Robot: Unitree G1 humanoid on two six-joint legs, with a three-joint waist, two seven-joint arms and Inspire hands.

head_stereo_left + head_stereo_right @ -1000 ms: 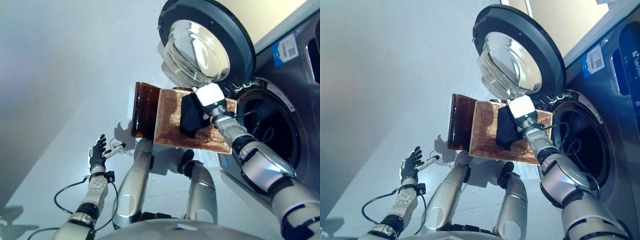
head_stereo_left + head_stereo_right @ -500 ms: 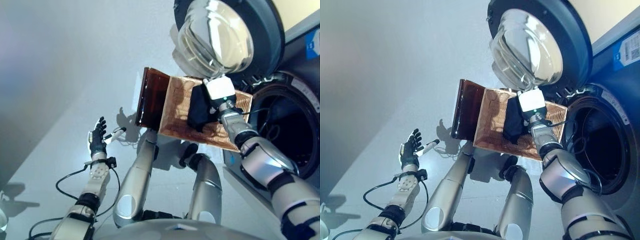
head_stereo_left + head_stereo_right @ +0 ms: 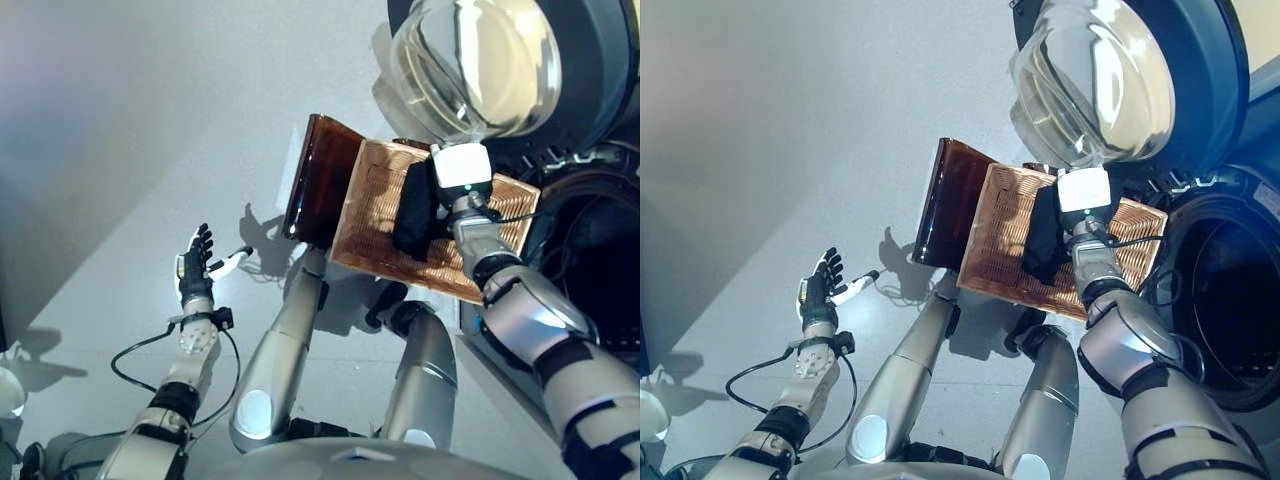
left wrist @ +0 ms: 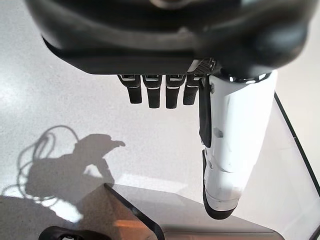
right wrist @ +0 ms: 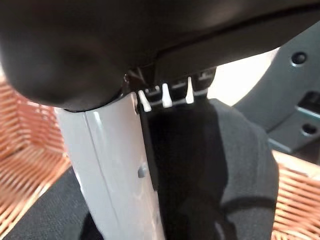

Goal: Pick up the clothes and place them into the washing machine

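While the right hand (image 3: 1083, 195) reaches over the woven basket (image 3: 1005, 230), its fingers are buried in a dark garment (image 3: 412, 212) that hangs over the basket's near side; the wrist view shows the white thumb (image 5: 117, 165) lying against the black cloth, with orange wicker on either side of it, but whether the fingers are clenched on the cloth I cannot tell, since they are hidden in its folds. So the clothes sit at the basket, right under those fingers, not in the drum. Just beyond the fingers hangs the round glass door (image 3: 480, 65) of the washing machine (image 3: 1230, 300), swung wide open, and the dark drum opening lies just to the side of the hand. A brown, glossy panel (image 3: 320, 180) stands against the basket's far side, away from the fingers. The left hand (image 3: 195, 270) is held well apart from all this, low over the grey floor (image 3: 120, 140), its fingers straight and spread, grasping nothing.
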